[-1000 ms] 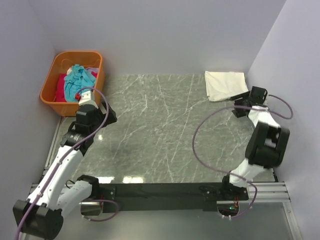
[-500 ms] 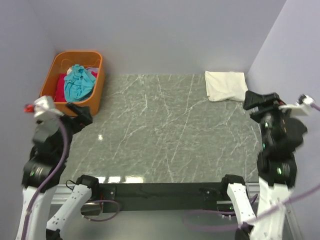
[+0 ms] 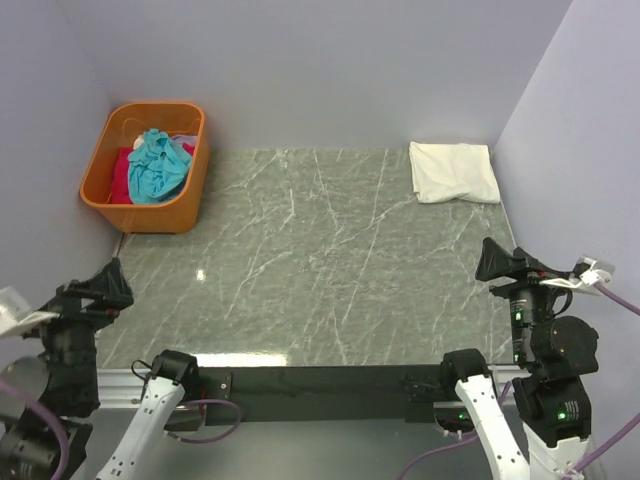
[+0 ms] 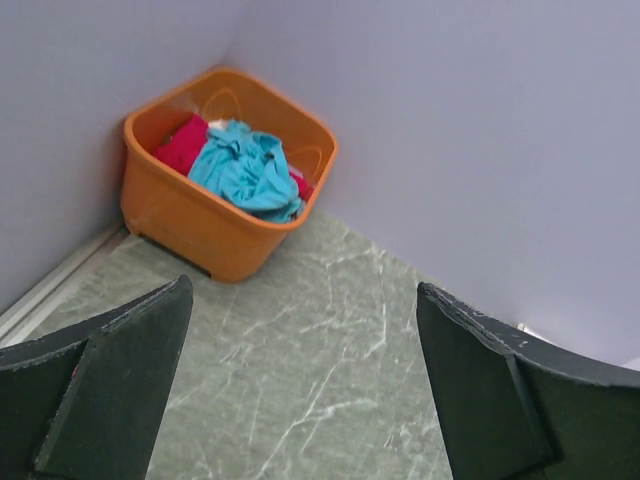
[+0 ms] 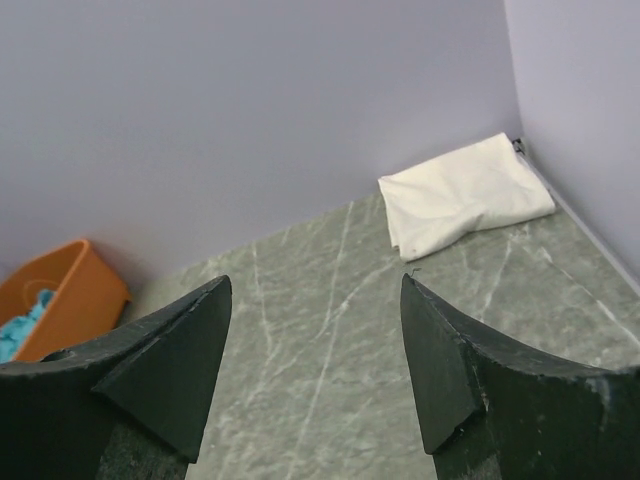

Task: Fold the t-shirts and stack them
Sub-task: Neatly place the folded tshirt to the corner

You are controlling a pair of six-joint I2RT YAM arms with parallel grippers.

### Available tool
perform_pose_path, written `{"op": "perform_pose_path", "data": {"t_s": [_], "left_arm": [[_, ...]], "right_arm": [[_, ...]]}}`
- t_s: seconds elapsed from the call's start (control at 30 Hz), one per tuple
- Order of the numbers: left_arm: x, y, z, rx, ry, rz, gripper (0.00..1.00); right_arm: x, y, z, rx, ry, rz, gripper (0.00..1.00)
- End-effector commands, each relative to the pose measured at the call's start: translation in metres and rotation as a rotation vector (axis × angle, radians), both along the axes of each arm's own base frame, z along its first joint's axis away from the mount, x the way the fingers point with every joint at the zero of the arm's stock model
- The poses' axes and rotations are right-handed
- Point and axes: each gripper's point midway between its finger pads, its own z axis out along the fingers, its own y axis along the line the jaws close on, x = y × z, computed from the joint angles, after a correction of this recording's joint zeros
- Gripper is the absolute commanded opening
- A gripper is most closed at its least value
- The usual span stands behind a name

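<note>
From above, the left gripper (image 3: 100, 288) is seen at the near left edge of the desk (image 3: 330, 250), held up off the surface, nothing carried; the right gripper (image 3: 498, 262) is seen at the near right edge, likewise raised and with nothing in it; the cream t-shirt (image 3: 455, 172) is laid folded in the far right corner of the desk, close by the right wall (image 3: 560, 120), well apart from both grippers; the orange basket (image 3: 190, 195) is set in the far left corner, and inside it the teal t-shirt (image 3: 155, 165) is heaped crumpled on top of the red t-shirt (image 3: 122, 178). Over to the left wrist view: the two dark fingers (image 4: 120, 390) are shown spread wide apart, only bare desk between them; the basket is framed beyond them in the corner, the teal t-shirt bunched across its middle, red showing on its left and at its right edge. On to the right wrist view: the fingers are held apart here too, nothing clamped between them; the cream t-shirt is seen beyond, folded into a rough rectangle with a soft crease, beside the right wall; part of the basket, with a scrap of teal inside, is caught at the left edge.
</note>
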Motion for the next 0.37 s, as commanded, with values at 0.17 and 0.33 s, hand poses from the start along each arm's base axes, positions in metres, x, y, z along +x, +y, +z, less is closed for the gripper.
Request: {"op": "perform_pose_path", "data": {"t_s": [0.17, 0.33], "left_arm": [[-0.016, 0.014, 0.011, -0.039, -0.141, 0.06, 0.99], [-0.016, 0.018, 0.011, -0.062, -0.179, 0.087, 0.99]], "right_arm": [[-0.001, -0.008, 0.005, -0.057, -0.07, -0.037, 0.75], [0.001, -0.007, 0.004, -0.075, -0.082, -0.034, 0.75]]}}
